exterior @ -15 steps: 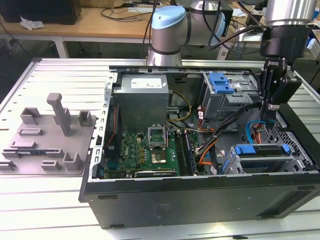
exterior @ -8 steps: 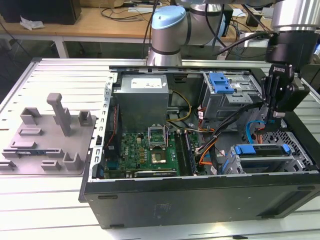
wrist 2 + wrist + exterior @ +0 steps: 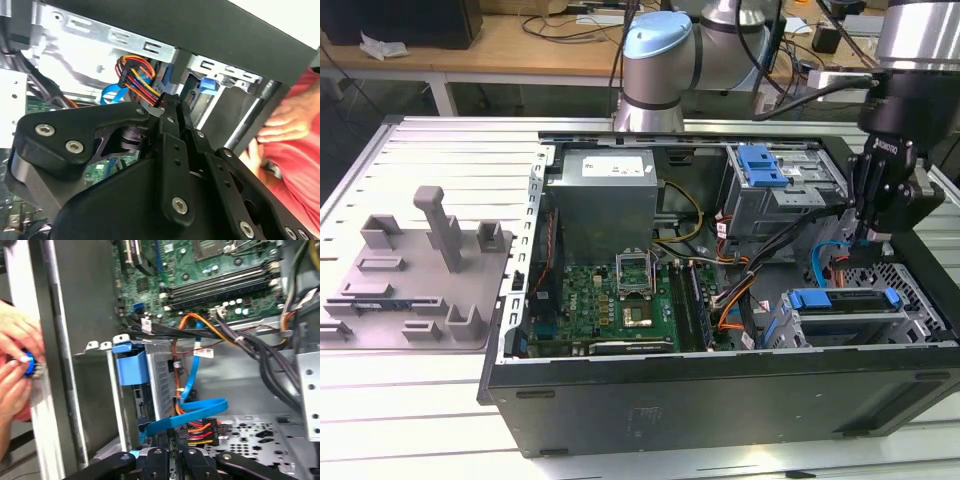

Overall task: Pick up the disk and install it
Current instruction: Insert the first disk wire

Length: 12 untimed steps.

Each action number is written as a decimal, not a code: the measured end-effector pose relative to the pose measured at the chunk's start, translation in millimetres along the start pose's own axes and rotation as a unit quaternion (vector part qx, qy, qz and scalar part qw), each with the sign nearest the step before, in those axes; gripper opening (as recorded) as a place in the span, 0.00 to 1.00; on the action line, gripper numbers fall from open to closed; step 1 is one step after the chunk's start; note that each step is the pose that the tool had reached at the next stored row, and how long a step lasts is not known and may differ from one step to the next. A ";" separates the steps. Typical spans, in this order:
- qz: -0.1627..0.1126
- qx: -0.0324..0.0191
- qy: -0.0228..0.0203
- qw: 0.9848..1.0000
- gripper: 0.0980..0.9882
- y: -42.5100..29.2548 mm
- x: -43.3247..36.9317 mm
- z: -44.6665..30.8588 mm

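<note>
My claw (image 3: 875,238) hung inside the open computer case (image 3: 720,400), at the exterior view's right, just above the drive cage (image 3: 920,290) in the case's corner. Its fingers (image 3: 172,135) were drawn together to a narrow tip, with no gap that I could make out in the second wrist view. Whether they pinched anything I could not tell. Right at that tip lay a black plug (image 3: 182,434) trailing a bundle of red, yellow, orange and black wires (image 3: 135,67). A flat blue cable (image 3: 195,412) looped just beside it.

The disk (image 3: 847,318) was not in my grasp. It stood on edge in the drive cage below my claw, with its blue carrier frame (image 3: 845,298) showing along one edge. In the first wrist view its grey patterned face stood just beside that blue frame, within the cage's metal walls.

Farther into the case I saw the green motherboard (image 3: 620,300), the big grey power supply (image 3: 605,195) and a blue latch (image 3: 760,165) on its grey metal cage. At the exterior view's left, beside the case, a grey moulded fixture (image 3: 420,270) rested on the ribbed desk (image 3: 440,140).

A person's hands (image 3: 17,350) were outside the case wall, with a small blue thing (image 3: 28,364) held at the fingertips.
</note>
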<state>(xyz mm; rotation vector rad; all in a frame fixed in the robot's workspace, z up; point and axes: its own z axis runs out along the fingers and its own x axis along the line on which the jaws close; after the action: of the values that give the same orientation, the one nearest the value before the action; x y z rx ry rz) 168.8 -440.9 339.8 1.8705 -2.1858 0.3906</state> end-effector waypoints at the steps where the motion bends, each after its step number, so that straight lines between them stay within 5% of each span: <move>1: 0.000 -0.001 -0.004 1.000 0.08 -0.6 4.1 -1.2; 5: 0.000 -0.003 -0.019 1.000 0.08 -2.3 15.5 -2.8; 8: 0.000 -0.005 -0.035 0.999 0.08 -3.3 21.4 -1.3; 10: 0.000 -0.008 -0.050 0.999 0.08 -4.3 27.9 0.1; 12: 0.000 -0.009 -0.057 0.998 0.08 -5.0 31.9 1.0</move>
<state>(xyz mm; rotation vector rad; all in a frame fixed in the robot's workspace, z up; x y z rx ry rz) 168.8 -471.5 350.2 1.9288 -2.2531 0.2693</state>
